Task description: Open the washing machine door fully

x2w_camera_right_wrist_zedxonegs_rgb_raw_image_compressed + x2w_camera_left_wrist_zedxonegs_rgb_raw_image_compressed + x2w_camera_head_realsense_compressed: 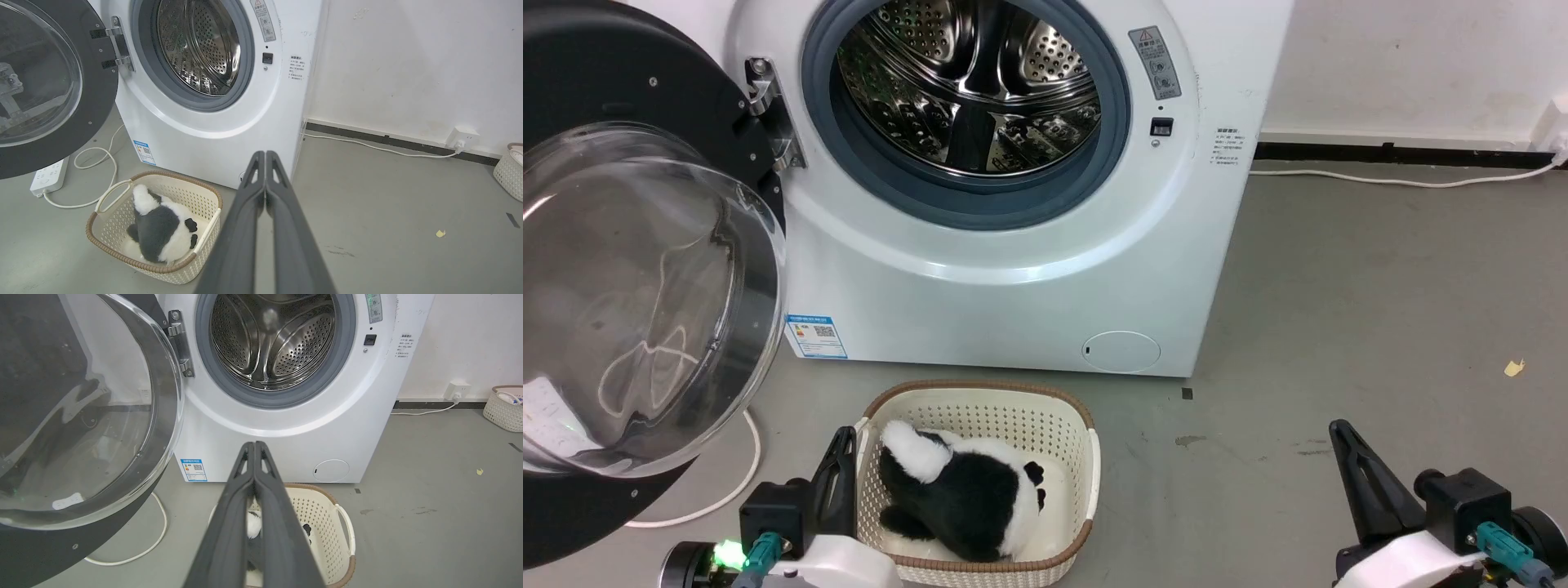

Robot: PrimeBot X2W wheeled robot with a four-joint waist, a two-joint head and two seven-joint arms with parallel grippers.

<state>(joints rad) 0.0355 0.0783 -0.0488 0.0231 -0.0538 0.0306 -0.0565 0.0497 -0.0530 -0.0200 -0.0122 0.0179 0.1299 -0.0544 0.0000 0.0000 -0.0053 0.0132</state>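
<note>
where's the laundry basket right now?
Head view, bottom centre: the laundry basket sits on the floor just in front of the washing machine, holding a plush panda, with the left gripper beside its left rim.

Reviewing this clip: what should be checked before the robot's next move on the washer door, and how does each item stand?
1. The washing machine door is off its latch and swung out left: ok.
2. Door at the limit of its hinge: cannot tell.
3. The left gripper is shut, empty and apart from the door: ok.
4. The right gripper is shut and empty: ok.
5. The basket on the floor is clear of the door's edge: ok.
</note>
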